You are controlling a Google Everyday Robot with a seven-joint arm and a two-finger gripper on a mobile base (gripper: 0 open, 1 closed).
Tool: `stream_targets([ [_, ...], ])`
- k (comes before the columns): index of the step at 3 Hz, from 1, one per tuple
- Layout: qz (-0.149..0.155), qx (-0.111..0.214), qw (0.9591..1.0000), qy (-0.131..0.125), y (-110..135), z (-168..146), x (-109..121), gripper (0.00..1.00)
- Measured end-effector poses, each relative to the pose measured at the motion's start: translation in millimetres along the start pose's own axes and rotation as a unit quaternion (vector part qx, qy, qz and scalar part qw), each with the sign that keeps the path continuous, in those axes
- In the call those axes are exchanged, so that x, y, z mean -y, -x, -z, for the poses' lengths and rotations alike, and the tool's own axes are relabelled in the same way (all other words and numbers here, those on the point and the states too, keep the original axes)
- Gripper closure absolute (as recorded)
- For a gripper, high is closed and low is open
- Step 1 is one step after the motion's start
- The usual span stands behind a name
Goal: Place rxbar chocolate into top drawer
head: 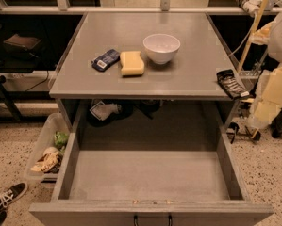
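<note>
The rxbar chocolate point(231, 84), a flat black bar with pale lettering, lies on the grey tabletop point(187, 74) at its right front corner, partly over the edge. The top drawer point(150, 175) is pulled fully out below the tabletop. Its grey inside is bare but for a few dark items at the back, and its dark handle point(152, 219) is at the bottom of the view. My pale arm point(275, 86) stands at the right edge of the view. My gripper point(253, 122) hangs at its lower end, right of the table and higher than the bar, holding nothing that I can see.
On the tabletop are a dark blue packet point(105, 59), a yellow sponge point(131, 62) and a white bowl point(161, 47). A clear plastic bin of clutter point(48, 149) sits on the floor left of the drawer. A shoe point(6, 197) is at bottom left.
</note>
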State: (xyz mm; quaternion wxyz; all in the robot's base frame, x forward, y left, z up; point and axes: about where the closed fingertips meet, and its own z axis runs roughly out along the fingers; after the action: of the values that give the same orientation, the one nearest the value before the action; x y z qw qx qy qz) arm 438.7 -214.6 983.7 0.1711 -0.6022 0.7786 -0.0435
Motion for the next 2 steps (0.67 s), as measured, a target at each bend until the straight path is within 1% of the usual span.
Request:
stream_targets([
  [1, 0.000, 0.000, 1.0000, 0.000, 0.0, 0.0, 0.0, 0.00],
  [2, 0.005, 0.009, 0.9999, -0.009, -2.4, 1.1, 12.9, 0.00],
])
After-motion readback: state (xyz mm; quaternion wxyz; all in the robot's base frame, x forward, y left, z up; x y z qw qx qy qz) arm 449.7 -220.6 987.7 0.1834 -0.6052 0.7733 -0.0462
